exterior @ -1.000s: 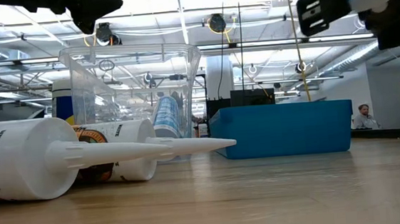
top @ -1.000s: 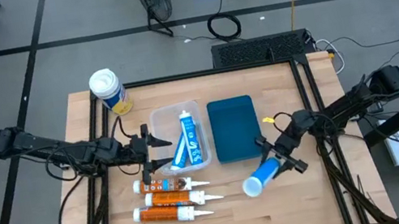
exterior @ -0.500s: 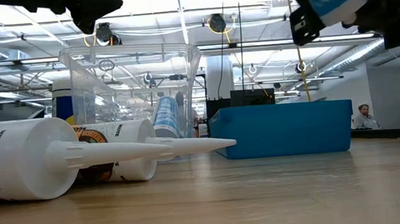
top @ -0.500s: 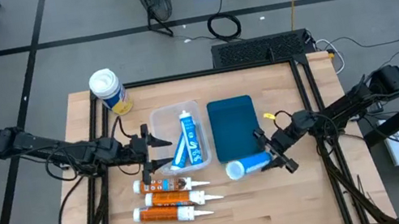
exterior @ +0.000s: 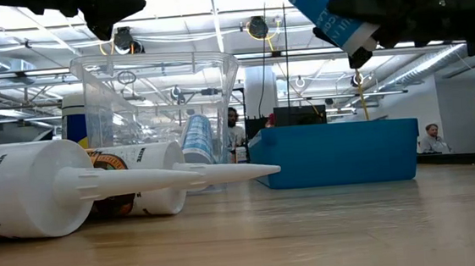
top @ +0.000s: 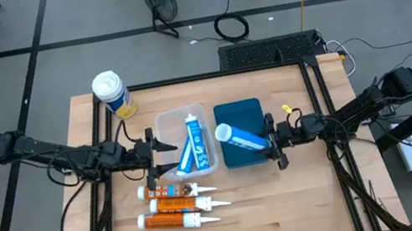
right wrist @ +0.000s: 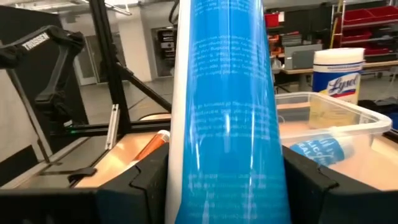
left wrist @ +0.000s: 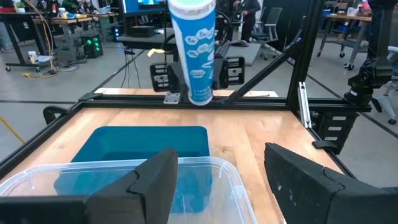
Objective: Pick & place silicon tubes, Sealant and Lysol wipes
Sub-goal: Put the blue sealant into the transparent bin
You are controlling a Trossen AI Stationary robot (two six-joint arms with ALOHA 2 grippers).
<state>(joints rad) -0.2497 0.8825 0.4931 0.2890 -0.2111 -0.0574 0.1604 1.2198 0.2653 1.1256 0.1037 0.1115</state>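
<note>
A slim blue silicone tube [top: 239, 136] is clamped in the right gripper [top: 272, 143] above the blue bin [top: 238, 112], while the left gripper [top: 159, 158] is held open beside the clear plastic bin [top: 163, 123].

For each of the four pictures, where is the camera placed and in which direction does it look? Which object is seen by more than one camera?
High view: above the table, looking straight down; both arms show, the right gripper holding a blue tube above the blue bin.
Low view: at tabletop height, looking level past the sealant cartridges; both arms enter from above.
Left wrist view: on the left arm, facing the clear bin and the right arm; its own fingers show.
Right wrist view: on the right arm, facing the Lysol wipes.
All four show the held blue tube.
</note>
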